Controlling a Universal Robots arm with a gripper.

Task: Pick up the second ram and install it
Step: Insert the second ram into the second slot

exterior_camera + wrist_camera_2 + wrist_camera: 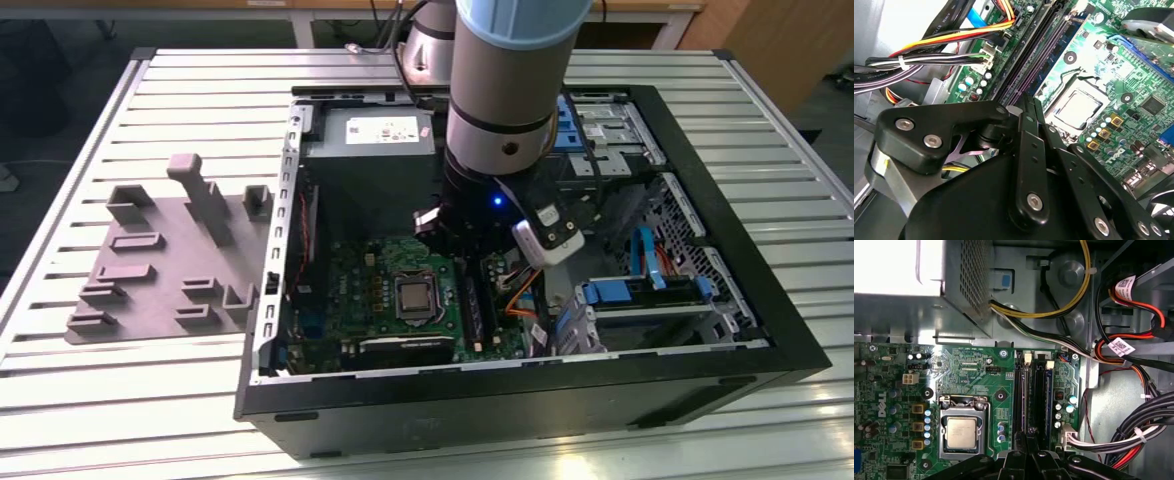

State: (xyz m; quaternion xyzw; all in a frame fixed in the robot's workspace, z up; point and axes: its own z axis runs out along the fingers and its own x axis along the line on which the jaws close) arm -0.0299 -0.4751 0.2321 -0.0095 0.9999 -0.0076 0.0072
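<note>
Gripping: nothing seen; gripper (1029,436) was clenched over the slots (1021,390).
Second ram (1045,390): stood on edge, lengthwise toward power supply (899,265).

print: white lettering | on: motherboard (884,405) | cable tags (1120,346): unreadable

A worktable (160,80) of pale ribbed metal slats fills the exterior view, its ridges running side to side and catching an even, soft light. On the exterior view's left lies a grey foam tray (160,270) with raised blocks and cut-outs, flat on the slats. Beyond the table's far edge there's a strip of wooden furniture (334,10), light brown, and a slanted wooden panel (801,45) at the exterior view's right corner. Dark floor (54,70) shows past the far left corner
</note>
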